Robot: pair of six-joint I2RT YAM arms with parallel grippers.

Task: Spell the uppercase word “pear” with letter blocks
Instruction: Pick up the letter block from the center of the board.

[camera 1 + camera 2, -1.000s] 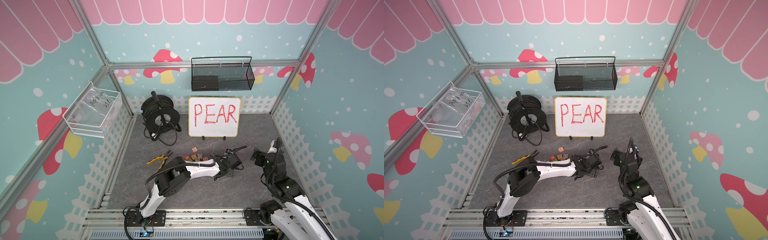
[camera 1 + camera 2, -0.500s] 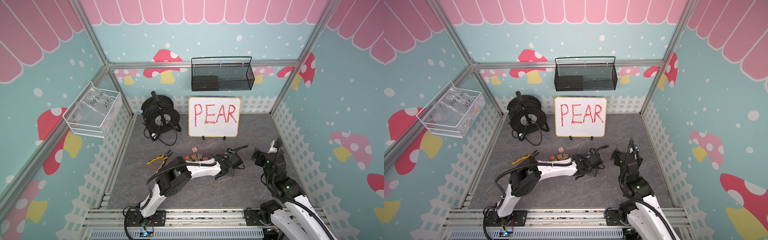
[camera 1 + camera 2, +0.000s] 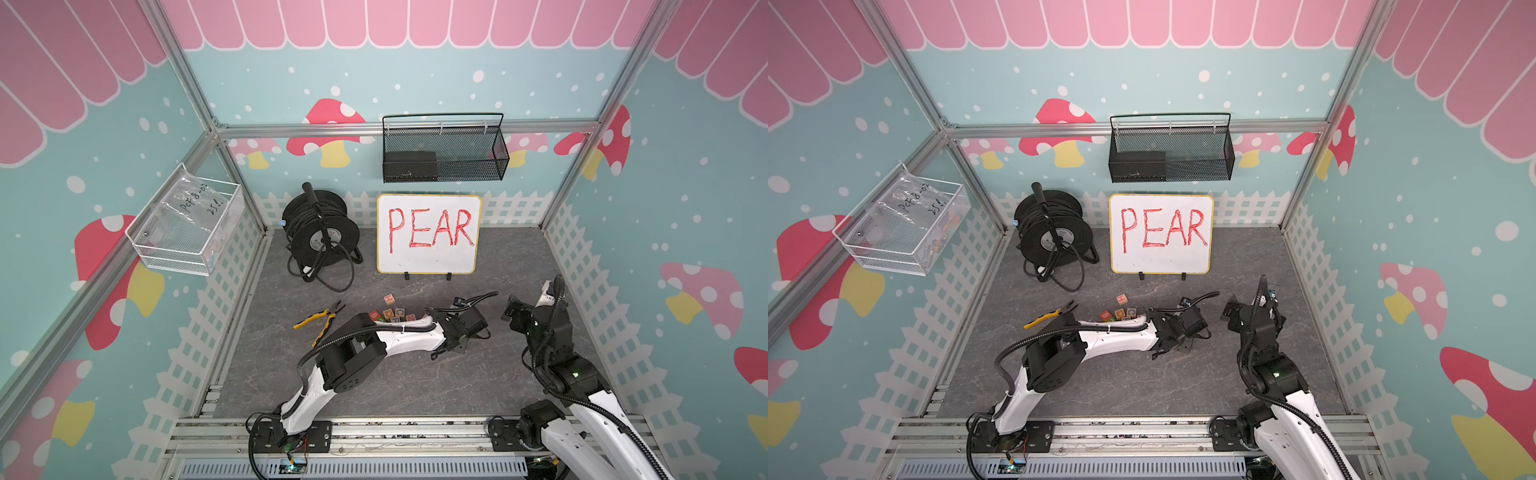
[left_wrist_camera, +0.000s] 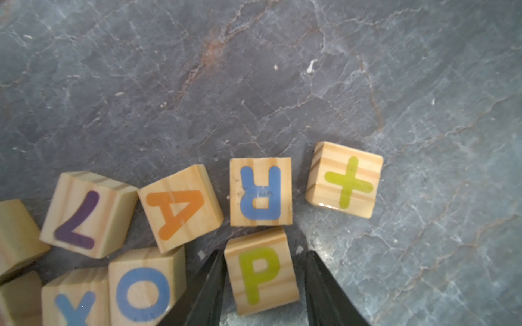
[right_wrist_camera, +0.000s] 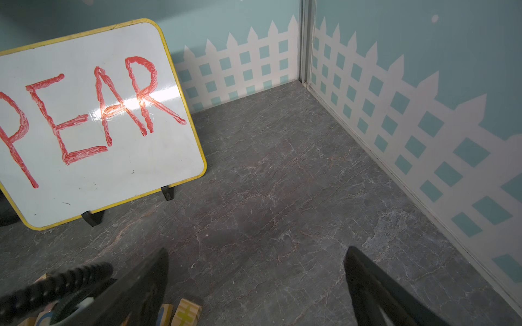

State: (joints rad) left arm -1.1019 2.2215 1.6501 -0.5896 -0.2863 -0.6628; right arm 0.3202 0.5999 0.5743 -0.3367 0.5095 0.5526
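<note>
The left end effector straddles the P block, whether clamped I cannot tell, and the right end effector stands wide apart above the worktop.

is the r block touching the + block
Apart. The left wrist view shows a strip of grey tabletop between the R block and the + block.

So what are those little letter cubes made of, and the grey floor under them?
P block and R block: pale, bare-looking wood, grain stripes showing, letters in flat matte colour. Floor: grey, veined like stone, though possibly a printed sheet.
</note>
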